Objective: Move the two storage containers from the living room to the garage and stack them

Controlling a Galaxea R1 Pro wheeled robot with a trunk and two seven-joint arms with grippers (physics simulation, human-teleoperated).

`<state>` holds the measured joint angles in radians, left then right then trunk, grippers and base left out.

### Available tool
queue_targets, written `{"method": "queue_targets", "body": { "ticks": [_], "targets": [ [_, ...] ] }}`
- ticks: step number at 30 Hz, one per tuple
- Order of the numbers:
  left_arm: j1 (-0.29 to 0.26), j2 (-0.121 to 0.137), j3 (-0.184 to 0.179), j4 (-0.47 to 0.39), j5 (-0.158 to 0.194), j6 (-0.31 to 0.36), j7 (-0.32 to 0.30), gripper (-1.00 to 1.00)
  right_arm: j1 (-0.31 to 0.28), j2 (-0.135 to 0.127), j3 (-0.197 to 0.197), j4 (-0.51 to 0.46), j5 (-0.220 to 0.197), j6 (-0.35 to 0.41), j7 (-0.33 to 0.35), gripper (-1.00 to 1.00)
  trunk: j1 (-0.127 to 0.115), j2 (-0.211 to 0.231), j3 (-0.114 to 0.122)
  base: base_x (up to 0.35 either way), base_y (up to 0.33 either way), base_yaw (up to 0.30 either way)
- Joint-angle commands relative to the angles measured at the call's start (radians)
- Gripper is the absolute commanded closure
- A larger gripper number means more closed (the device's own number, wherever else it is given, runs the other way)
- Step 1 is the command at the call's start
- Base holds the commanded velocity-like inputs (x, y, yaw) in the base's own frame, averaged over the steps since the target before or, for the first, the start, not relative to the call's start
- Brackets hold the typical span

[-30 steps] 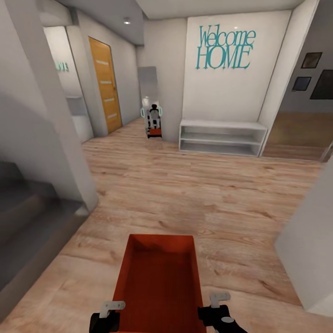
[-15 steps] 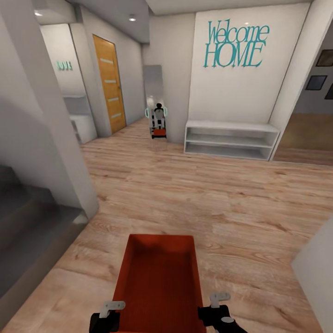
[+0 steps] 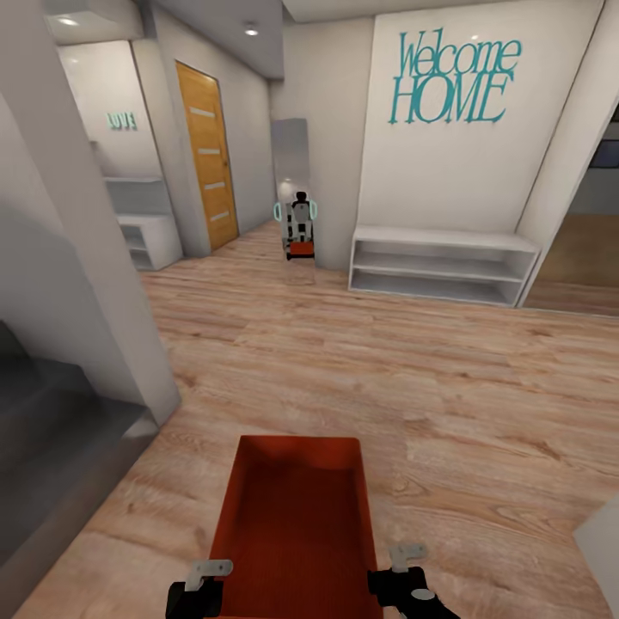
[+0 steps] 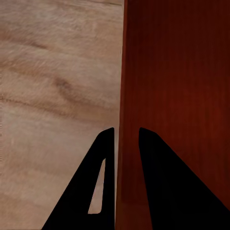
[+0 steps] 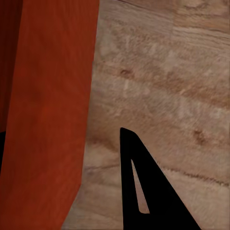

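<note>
One orange-red storage container (image 3: 297, 516) hangs low in front of me over the light wood-plank floor (image 3: 413, 370), held by its left long wall. At its left wall my left gripper (image 3: 206, 585) is shut on the rim. The left wrist view shows both black fingers (image 4: 158, 182) astride that wall (image 4: 177, 96). My right gripper (image 3: 404, 572) is open astride the right wall. In the right wrist view one finger (image 5: 143, 187) lies outside the wall (image 5: 48, 96), and the other is mostly hidden inside the tub.
Ahead stands a white low shelf (image 3: 443, 266) under a "Welcome HOME" sign (image 3: 451, 77). A tall mirror (image 3: 292, 155) reflects me. An orange door (image 3: 209, 155) is at the far left. A grey wall corner (image 3: 86, 284) and dark steps (image 3: 52, 447) flank my left, a white corner (image 3: 602, 542) my right.
The whole picture has shifted, so my camera has moved: shelf, sign and mirror sit further right and a little larger. The container and both grippers keep the same place in view.
</note>
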<state>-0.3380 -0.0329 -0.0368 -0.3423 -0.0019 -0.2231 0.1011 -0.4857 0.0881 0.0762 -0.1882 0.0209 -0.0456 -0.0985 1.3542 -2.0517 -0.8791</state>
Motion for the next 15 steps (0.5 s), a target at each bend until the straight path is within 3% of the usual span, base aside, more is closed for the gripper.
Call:
{"method": "queue_targets", "body": {
  "ticks": [1,15],
  "targets": [
    [-0.001,0.001,0.008,0.000,0.000,-0.004,0.015,1.00,-0.001,-0.001,0.005,0.001,0.004,-0.002,-0.010,1.00,0.000,0.000,-0.001,0.344,0.000,0.159],
    [-0.001,0.001,0.008,0.000,0.000,-0.004,0.015,1.00,-0.001,-0.001,0.004,0.001,0.004,-0.002,-0.010,1.00,0.000,0.000,-0.001,0.344,0.000,0.026]
  ]
}}
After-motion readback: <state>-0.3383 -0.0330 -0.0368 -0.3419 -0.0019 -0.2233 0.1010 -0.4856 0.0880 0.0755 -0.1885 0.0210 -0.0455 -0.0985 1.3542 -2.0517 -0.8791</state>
